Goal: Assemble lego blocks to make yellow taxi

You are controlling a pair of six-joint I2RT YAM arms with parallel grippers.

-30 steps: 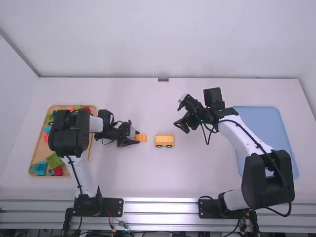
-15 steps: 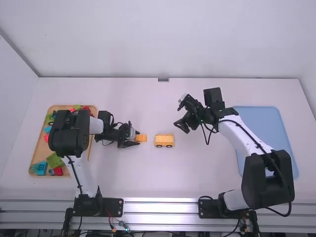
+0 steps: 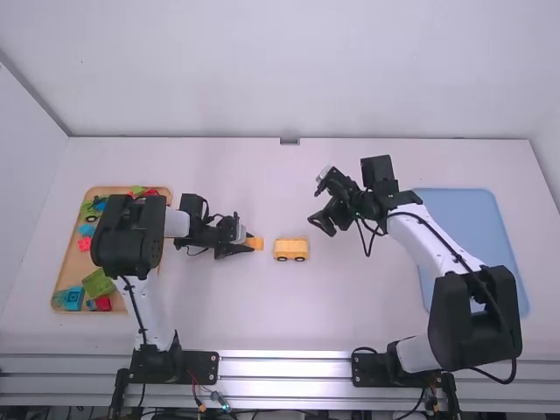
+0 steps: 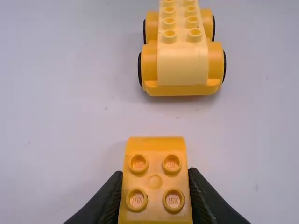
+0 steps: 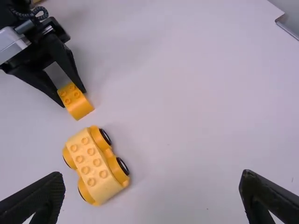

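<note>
One car (image 4: 182,65) sits near one block (image 4: 155,182) left gripper (image 3: 248,244) pinches; right gripper (image 3: 318,206) gapes, empty.

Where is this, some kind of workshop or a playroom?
Probably a robotics lab or test bench rather than a playroom: two robot arms stand at a white table, with a tray of colorful toy blocks and a yellow wheeled block between them.

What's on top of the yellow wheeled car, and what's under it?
Two rows of bare studs top the car; the smaller yellow block is apart, in the left pincer. Black-rimmed wheels stand on the table, but the underside is hidden by the car's body.
</note>
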